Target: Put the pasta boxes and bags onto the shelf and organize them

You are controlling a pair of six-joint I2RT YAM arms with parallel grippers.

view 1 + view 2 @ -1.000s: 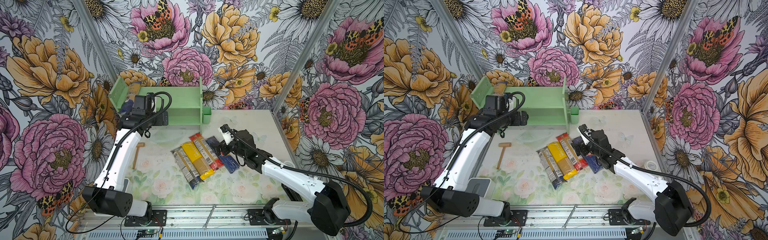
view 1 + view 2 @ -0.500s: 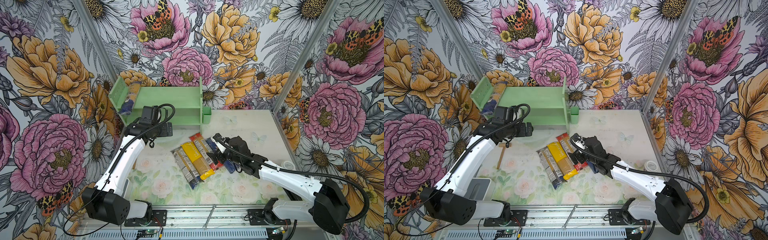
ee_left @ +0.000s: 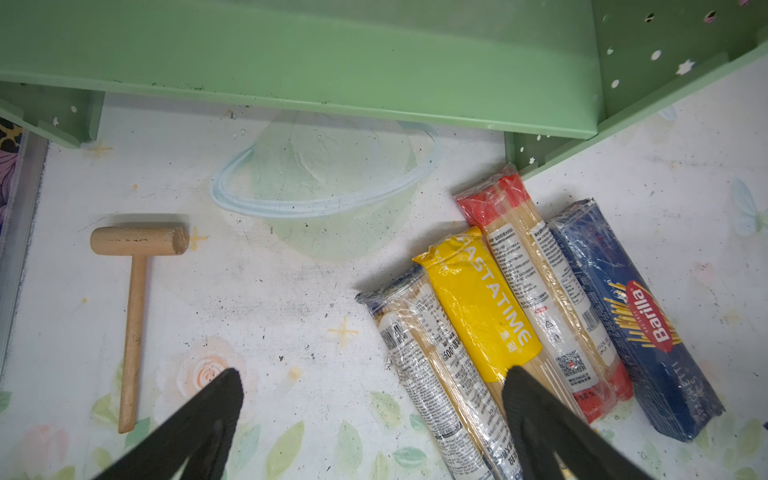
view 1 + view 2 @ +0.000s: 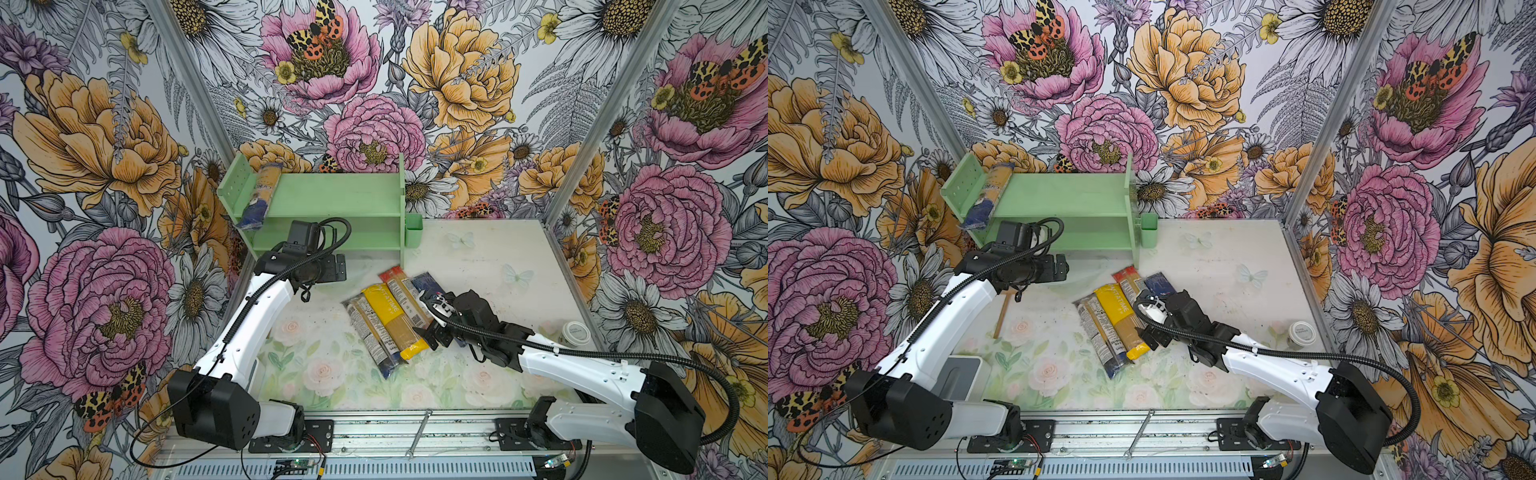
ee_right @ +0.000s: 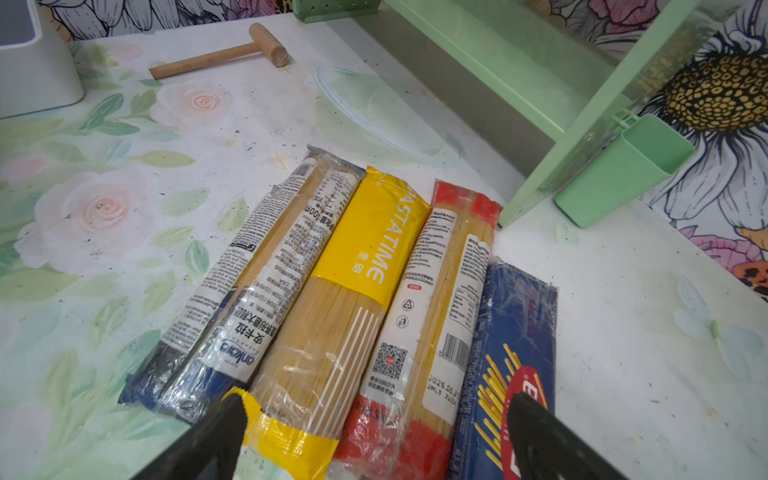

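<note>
A clear spaghetti bag with a dark blue end [image 4: 258,195] lies on the top tier of the mint-green two-tier shelf [image 4: 332,195], against its left side panel. That looks like one pack of five placed.

In front of the shelf, four wait side by side on the floral tabletop [image 4: 478,257]: a second clear blue-ended bag [image 4: 370,332], a yellow bag [image 4: 388,311], a red-ended clear bag [image 4: 401,291] and a dark blue Barilla box [image 3: 631,316].

The right gripper [image 5: 376,399] hovers over their ends farthest from the shelf, fingers spread. The left gripper [image 3: 372,374], nearer the shelf, is spread and empty.
</note>
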